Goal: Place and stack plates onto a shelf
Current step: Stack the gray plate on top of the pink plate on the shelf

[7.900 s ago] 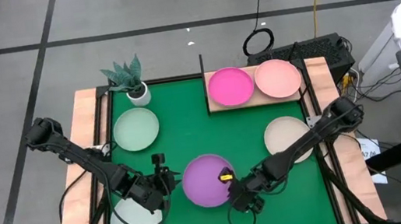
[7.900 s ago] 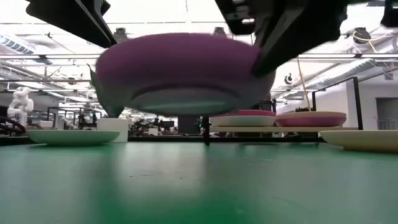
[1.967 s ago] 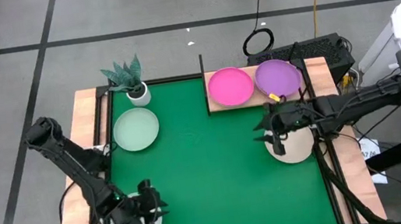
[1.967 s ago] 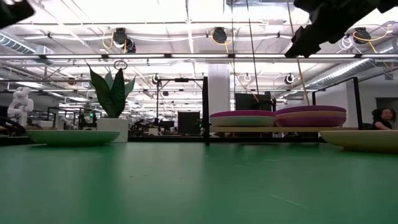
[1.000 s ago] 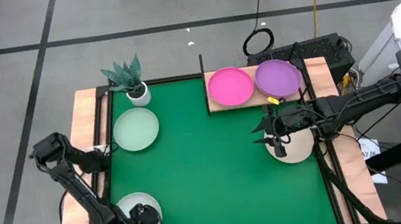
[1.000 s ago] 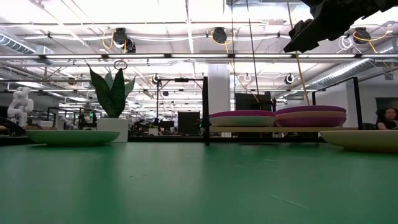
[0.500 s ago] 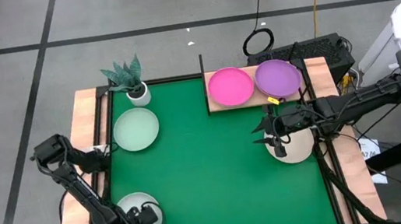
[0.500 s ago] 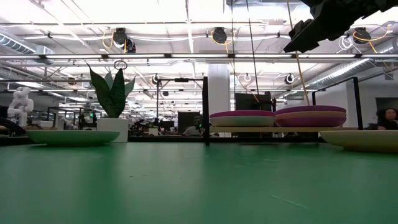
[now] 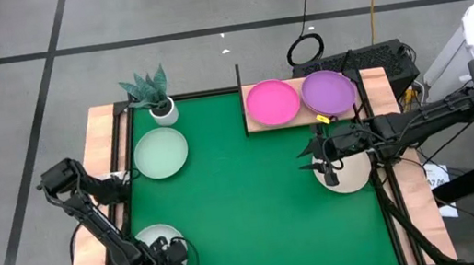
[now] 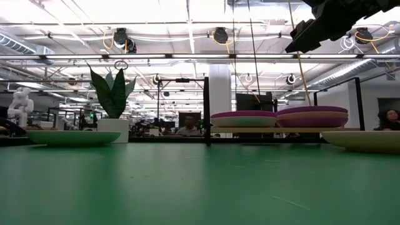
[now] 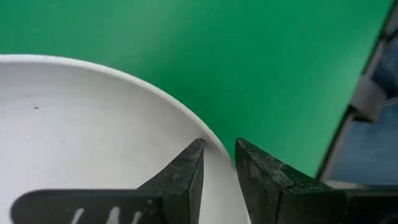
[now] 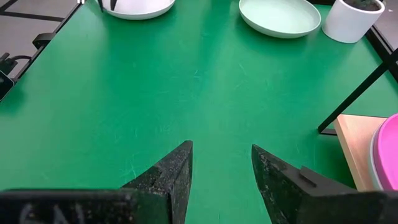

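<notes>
Here, we read the table like this:

Left gripper (image 9: 170, 263): we find it at the near-left corner of the green mat (image 9: 245, 187), low over a white plate (image 9: 152, 242). In the left wrist view its fingers (image 11: 186, 171) straddle the plate's rim (image 11: 205, 134), 1 inside and 1 outside, with a narrow gap between them. We see them part open round the rim, not yet pinching it.

Right gripper (image 9: 324, 169): we see it raised over the right side of the mat, at the left edge of the beige plate (image 9: 352, 175). In its wrist view the fingers (image 12: 168, 171) stand spread apart with bare mat between them.

Shelf (image 9: 259, 126): the wooden board lies at the far right of the mat. On it we count 2 stacks side by side, a hot pink plate (image 9: 272, 102) topping the left one and a purple plate (image 9: 328, 91) topping the right one.

Stacks from table height: a pale plate (image 10: 244, 122) shows under the pink one, and a salmon plate (image 10: 312, 119) under the purple one.

Mint plate (image 9: 160, 153): it sits alone on the far-left part of the mat.

Plant pot (image 9: 164, 112): white, with a spiky green plant, just beyond the mint plate.
</notes>
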`<state>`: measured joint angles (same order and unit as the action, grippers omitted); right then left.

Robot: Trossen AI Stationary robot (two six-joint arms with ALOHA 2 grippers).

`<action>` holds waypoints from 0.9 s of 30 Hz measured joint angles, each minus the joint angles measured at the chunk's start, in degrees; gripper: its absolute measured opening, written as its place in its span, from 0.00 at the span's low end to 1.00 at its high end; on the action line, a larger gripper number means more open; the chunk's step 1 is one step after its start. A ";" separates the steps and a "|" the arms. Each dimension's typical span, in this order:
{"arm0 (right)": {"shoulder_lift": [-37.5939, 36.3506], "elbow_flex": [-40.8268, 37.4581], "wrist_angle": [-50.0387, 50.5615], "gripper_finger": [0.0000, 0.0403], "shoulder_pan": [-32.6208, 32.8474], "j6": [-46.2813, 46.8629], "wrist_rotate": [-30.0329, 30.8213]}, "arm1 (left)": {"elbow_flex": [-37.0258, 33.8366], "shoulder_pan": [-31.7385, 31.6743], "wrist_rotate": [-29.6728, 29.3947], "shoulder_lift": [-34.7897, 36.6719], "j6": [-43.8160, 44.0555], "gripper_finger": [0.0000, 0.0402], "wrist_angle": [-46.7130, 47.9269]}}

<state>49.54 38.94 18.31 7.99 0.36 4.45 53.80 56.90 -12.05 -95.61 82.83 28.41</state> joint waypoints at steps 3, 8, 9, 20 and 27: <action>0.00 0.00 0.02 0.36 0.00 0.00 -0.02 | 0.04 0.00 0.70 0.02 -1.59 0.20 1.76; 0.00 0.00 0.04 0.36 0.00 0.02 -0.02 | 0.04 0.55 6.42 0.02 -7.06 0.19 2.89; 0.00 0.00 0.04 0.36 0.00 0.02 -0.02 | 0.04 0.61 7.35 0.02 -7.59 0.19 3.56; 0.00 0.00 0.02 0.36 0.00 0.44 -0.04 | 0.07 1.88 6.91 0.09 -12.06 0.19 11.55; 0.00 0.00 0.34 0.36 -0.01 0.64 -0.02 | 5.17 2.05 7.76 0.02 -11.61 0.19 19.51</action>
<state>49.54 38.94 18.65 7.98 1.00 4.43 58.97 58.96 -4.29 -95.59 71.22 47.92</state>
